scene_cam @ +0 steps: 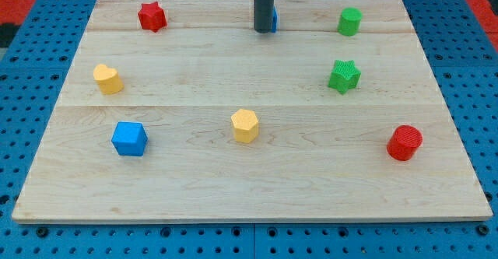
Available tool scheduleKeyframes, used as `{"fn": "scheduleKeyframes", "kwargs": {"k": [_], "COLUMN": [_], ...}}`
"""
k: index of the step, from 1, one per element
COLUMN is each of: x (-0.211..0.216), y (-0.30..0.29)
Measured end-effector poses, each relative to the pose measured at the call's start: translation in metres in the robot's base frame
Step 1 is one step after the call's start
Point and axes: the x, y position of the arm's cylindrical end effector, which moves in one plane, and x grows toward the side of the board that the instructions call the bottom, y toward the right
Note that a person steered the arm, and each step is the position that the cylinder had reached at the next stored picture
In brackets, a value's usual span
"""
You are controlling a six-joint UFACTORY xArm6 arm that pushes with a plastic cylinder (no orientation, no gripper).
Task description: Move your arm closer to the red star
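The red star (pixel 152 15) lies near the top left of the wooden board (pixel 249 189). My rod comes down from the view's top at the middle, and my tip (pixel 264 30) rests on the board well to the right of the red star. A blue block (pixel 274 19) is mostly hidden behind the rod, touching or just beside it; its shape cannot be made out.
A green cylinder (pixel 349 21) sits at the top right, a green star (pixel 343 75) below it. A red cylinder (pixel 405 142) is at the lower right. A yellow hexagonal block (pixel 244 125), a blue cube (pixel 129 138) and a yellow block (pixel 108 78) lie on the left half.
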Motion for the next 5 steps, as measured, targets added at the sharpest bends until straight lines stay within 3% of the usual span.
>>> {"fn": "scheduleKeyframes", "kwargs": {"k": [1,3,4,5], "x": [0.014,0.028,0.013,-0.003], "y": [-0.049,-0.223,-0.260,-0.242]}}
